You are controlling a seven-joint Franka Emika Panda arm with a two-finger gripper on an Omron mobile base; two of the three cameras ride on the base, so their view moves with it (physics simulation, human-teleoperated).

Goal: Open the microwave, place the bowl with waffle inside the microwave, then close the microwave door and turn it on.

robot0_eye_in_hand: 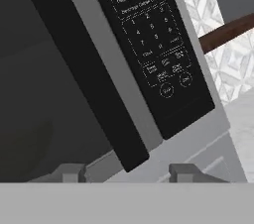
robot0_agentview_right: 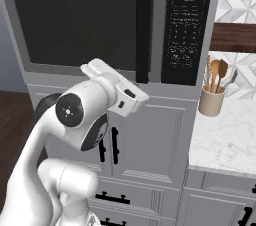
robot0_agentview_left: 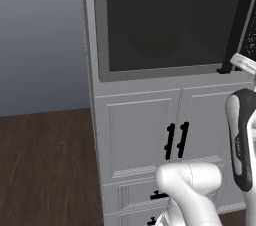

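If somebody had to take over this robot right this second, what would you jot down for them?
Gripper: jaws apart, holding nothing, at the lower end of the door handle.
Microwave: door shut; control panel right of the handle.
Bowl: a dim round shape behind the glass may be it; can't tell.
Done: unclear.
Left: confirm where the bowl is; if outside, open the door, load it, shut it; then start the microwave.
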